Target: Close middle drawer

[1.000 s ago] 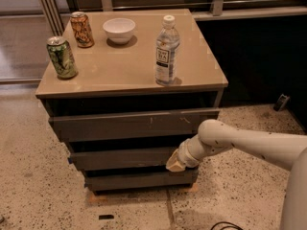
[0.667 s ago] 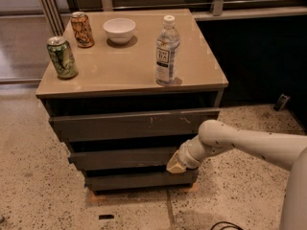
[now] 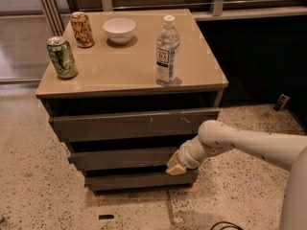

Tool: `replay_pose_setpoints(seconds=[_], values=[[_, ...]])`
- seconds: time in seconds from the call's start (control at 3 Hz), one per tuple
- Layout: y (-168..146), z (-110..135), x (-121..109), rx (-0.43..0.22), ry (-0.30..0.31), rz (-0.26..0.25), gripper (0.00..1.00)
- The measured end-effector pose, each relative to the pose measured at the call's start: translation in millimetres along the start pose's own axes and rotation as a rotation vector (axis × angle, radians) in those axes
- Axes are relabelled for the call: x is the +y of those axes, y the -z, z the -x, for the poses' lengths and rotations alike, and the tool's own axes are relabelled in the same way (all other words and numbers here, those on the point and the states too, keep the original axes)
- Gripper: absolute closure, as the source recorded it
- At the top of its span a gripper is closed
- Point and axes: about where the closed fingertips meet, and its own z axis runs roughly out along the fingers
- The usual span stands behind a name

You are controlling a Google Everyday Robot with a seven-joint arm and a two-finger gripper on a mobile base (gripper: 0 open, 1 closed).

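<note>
The middle drawer [image 3: 120,158] is a dark grey, plain, handle-less front of medium width, between the wider scratched top front [image 3: 134,124] and the narrowest bottom front [image 3: 139,180]. It stands out a little from the cabinet body. My gripper [image 3: 175,167] sits at the end of the white arm coming from the right. It rests against the right end of the middle drawer's front, overlapping the gap above the bottom front.
On the tan cabinet top [image 3: 129,68] stand a green can [image 3: 62,57], a brown can [image 3: 82,29], a white bowl [image 3: 119,30] and a water bottle [image 3: 167,51]. Speckled floor [image 3: 38,186] surrounds the cabinet. A dark wall panel [image 3: 259,47] lies behind on the right.
</note>
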Motion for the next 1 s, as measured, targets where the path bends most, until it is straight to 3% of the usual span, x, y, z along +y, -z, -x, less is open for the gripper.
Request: replay_pose_setpoints(seconds=[0.33,1.0], values=[[0.0,0.0,0.0,0.000,0.000,0.000,0.04],[-0.1,0.0,0.1,0.000,0.000,0.000,0.00]])
